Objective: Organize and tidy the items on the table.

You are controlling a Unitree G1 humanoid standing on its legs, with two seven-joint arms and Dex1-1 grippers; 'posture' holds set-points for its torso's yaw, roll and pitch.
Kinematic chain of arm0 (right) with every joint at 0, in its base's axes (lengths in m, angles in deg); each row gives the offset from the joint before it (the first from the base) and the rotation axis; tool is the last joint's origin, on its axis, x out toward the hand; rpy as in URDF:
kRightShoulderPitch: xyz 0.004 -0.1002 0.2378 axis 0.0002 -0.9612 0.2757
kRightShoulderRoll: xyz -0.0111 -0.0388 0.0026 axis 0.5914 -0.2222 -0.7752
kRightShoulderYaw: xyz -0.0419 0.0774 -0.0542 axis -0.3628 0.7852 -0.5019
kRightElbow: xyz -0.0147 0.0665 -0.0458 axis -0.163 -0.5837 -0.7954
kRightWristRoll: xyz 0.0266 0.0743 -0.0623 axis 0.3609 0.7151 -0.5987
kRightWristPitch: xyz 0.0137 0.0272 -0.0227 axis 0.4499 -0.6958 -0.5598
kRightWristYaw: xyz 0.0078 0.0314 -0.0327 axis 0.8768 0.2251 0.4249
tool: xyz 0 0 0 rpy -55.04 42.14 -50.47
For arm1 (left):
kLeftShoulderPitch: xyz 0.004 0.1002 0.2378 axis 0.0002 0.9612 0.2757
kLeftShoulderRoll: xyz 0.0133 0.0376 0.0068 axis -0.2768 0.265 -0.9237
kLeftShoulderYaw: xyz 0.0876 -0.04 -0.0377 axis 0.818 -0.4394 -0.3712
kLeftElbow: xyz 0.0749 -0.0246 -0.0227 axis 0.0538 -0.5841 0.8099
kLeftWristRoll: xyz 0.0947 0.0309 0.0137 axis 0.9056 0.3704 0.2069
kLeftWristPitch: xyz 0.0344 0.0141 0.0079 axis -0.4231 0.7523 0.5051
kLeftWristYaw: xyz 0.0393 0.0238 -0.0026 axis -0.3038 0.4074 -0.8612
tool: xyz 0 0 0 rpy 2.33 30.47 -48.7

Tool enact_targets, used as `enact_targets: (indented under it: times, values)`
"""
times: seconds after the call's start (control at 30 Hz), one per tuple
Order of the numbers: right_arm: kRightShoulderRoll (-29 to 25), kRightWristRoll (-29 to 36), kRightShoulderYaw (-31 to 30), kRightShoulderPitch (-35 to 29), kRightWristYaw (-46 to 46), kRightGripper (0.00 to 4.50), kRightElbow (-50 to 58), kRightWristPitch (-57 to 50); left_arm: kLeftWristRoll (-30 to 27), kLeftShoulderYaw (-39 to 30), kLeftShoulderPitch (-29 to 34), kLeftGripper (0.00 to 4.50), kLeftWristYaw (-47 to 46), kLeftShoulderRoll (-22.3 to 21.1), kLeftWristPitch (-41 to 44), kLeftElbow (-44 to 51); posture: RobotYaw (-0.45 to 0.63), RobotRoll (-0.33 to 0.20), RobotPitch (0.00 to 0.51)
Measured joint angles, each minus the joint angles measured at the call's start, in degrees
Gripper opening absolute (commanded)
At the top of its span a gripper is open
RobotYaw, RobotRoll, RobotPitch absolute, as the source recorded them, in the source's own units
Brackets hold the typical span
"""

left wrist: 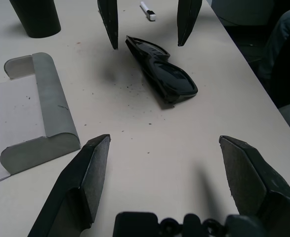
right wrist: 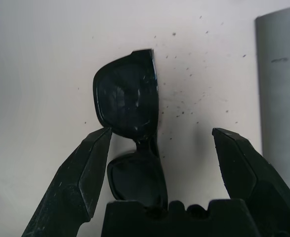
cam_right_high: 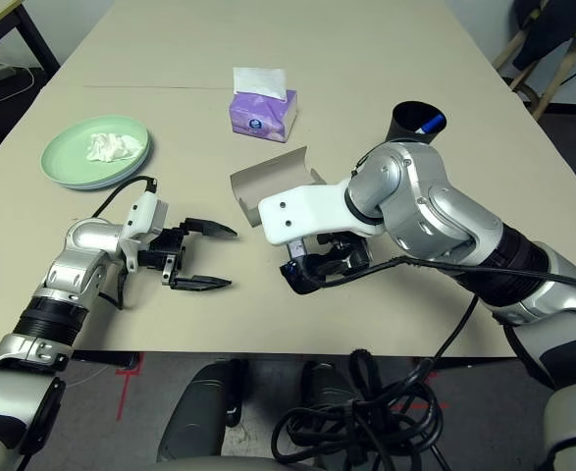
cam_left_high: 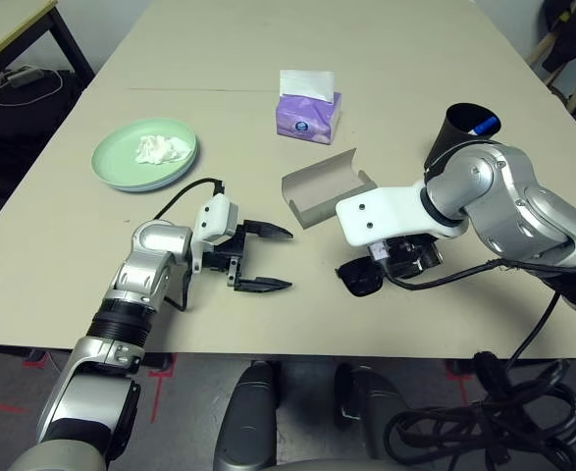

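R hand (right wrist: 162,130): open, empty, above black sunglasses (right wrist: 127,98), which lie on the bench (cam_left_high: 229,49). Specs prob. light, stiff, slick; lenses may scratch, hinges may give. Best hold: across the narrow bridge or frame edges, low force, not flat on lenses.

L hand (cam_left_high: 290,260): open, empty, across from R hand. Grey glasses case (cam_left_high: 317,196), just beyond and between both hands, lies open; prob. light, thin-walled, may flex or skid if pushed; take by a long side wall. White pen (left wrist: 148,11), past specs from L hand: rigid, apt to roll; grip mid-barrel.

Black cup (cam_left_high: 449,135), beyond R hand, w/ blue-ended pen (cam_left_high: 485,126) inside: prob. light, top-heavy if knocked; hold round the body.

Round plates (cam_left_high: 111,147), stacked, beyond L hand, w/ crumpled tissue (cam_left_high: 165,149) on top: plates approx. rigid, rim pinch; tissue v. soft, pinch a fold.

Purple tissue pack (cam_left_high: 307,118), farthest: soft, squeezable; hold by sides.
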Motion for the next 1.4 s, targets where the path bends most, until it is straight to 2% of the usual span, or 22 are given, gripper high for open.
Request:
enact_targets:
  times: [0.7, 1.37, 1.4]
  values:
    - [1.5, -6.9, -0.8, -1.9, -0.2, 4.5, -5.0, 6.3, 0.3, 0.6, 0.1, 4.47, -1.4, 0.2, 0.4, 1.9, 0.13, 0.0, 0.192]
    - [3.0, -8.6, -0.8, -3.1, -0.1, 4.5, -6.2, 7.9, 0.3, 1.0, 0.1, 4.47, -2.0, -0.1, 1.4, 3.6, 0.13, 0.0, 0.191]
    - [3.0, -8.6, -0.8, -3.2, -0.1, 4.14, -6.2, 7.9, 0.3, 1.0, 0.1, 4.5, -2.0, -0.1, 1.4, 3.6, 0.13, 0.0, 0.191]
